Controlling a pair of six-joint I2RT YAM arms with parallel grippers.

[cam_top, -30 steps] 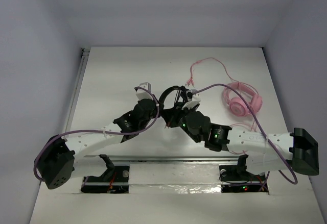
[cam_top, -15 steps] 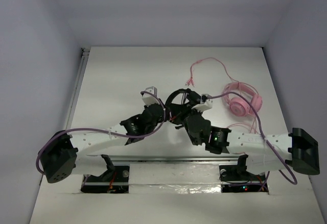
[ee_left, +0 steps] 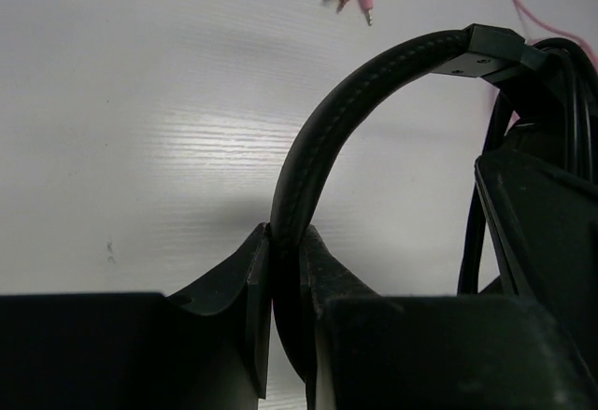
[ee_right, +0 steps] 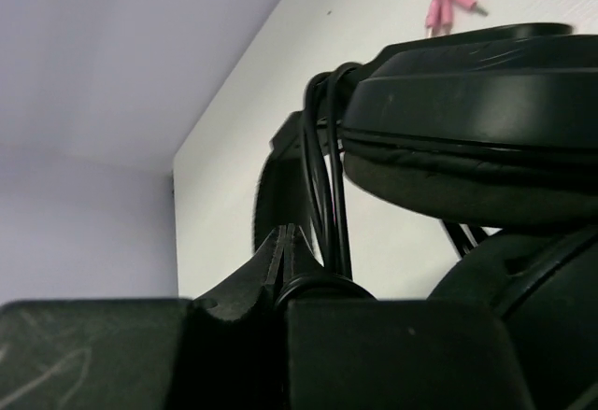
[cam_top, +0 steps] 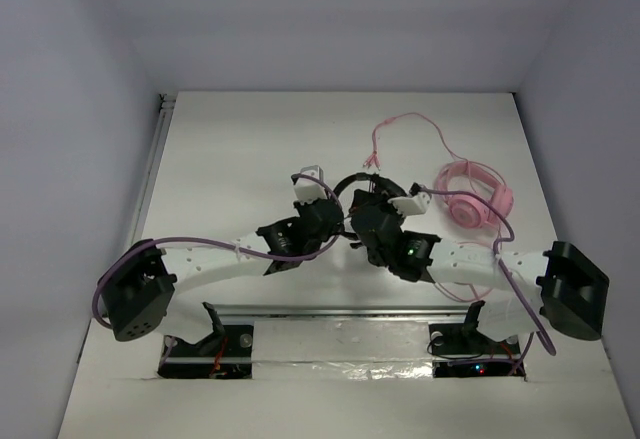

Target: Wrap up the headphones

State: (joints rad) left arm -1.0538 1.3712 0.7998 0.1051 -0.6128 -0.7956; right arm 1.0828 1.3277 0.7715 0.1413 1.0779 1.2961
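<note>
The left hand (ee_left: 285,242) is clamping the headband (ee_left: 374,74) of the headphones (cam_top: 342,181), which are hanging between both hands above the middle of the tabletop (cam_top: 230,149). From that grip the headband is arching up and away toward the right arm. The right hand (ee_right: 288,240) is clenched and appears to be pinching the cable (ee_right: 327,186), whose strands are running upright from its fingers and looping beside the earcup (ee_right: 467,102) just above. Both hands are touching the headphones, so the next wrap is probably falling to the right hand. Pink headphones (cam_top: 472,197) are lying to the right. Pale walls are closing in the white surface.
</note>
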